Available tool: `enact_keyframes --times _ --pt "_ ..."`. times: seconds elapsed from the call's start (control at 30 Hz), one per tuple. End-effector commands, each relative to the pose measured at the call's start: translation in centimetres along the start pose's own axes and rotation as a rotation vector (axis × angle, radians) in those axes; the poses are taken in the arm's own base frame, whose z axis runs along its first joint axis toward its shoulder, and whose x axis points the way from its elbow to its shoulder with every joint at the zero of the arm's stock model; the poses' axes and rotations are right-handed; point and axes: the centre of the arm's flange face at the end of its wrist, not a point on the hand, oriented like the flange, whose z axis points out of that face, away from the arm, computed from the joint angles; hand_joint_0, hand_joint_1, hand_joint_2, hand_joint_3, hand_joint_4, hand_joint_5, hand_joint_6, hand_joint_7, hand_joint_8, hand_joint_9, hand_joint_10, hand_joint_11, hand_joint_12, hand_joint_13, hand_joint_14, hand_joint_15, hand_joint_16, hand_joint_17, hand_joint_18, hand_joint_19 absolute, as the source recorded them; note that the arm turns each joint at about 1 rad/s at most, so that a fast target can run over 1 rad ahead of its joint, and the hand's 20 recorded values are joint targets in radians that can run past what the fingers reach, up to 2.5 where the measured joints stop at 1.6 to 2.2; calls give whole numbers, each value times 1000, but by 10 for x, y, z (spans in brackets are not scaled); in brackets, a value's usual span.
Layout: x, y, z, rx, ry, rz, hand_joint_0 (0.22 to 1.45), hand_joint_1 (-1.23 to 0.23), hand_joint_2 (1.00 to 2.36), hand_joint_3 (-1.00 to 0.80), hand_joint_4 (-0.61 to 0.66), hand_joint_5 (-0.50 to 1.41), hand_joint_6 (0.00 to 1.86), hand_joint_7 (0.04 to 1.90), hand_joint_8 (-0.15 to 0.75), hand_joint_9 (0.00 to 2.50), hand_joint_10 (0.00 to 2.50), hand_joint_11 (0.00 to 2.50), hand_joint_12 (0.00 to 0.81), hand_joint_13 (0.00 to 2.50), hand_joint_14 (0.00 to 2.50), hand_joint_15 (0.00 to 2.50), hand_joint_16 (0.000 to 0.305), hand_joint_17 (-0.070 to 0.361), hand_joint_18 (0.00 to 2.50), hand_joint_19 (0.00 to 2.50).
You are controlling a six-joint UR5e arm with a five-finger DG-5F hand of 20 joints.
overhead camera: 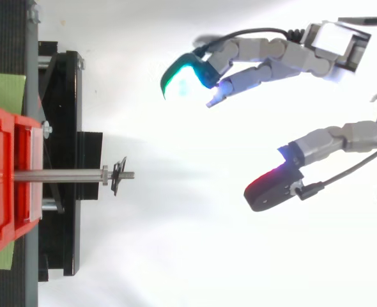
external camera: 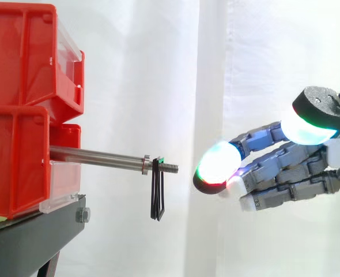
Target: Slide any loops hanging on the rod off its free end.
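Hanging at the threaded tip of the rod (external camera: 95, 155) — black loops (external camera: 157, 196), perhaps two — hand (external camera: 291, 166) spread wide, well apart.

In the side view I see the rod (external camera: 98, 156) projecting rightward from the lower of two stacked bins (external camera: 14, 167), which sit on the stand (external camera: 37, 236). The loop (external camera: 157, 196) hangs near the rod's free end, just outside a collar. The hand (external camera: 297, 173) lies right of that end, well apart, at about rod height. From above, its fingers (overhead camera: 265, 57) flank the rod's line.
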Motion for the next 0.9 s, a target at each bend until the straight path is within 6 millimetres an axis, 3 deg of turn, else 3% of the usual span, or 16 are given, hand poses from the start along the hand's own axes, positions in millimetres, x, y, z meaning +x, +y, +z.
enact_keyframes --times 0.0,0.2,0.6,0.87 --pt "4 -3 3 -10 -7 5 503 -850 1000 -500 165 -255 502 786 216 30 0 0 317 0 3 68 42 96 0 113" --pt "9 -12 4 -1 5 2 503 -879 1000 -500 214 -236 502 778 236 125 0 0 330 0 1 48 45 101 0 115" --pt "44 -71 22 -18 10 25 512 -838 1001 -487 245 -220 502 794 244 219 1 0 334 0 0 52 46 103 0 125" --pt "59 -87 34 -92 -12 48 518 -828 1001 -485 260 -210 502 803 247 261 0 0 336 31 1 57 46 103 0 132"
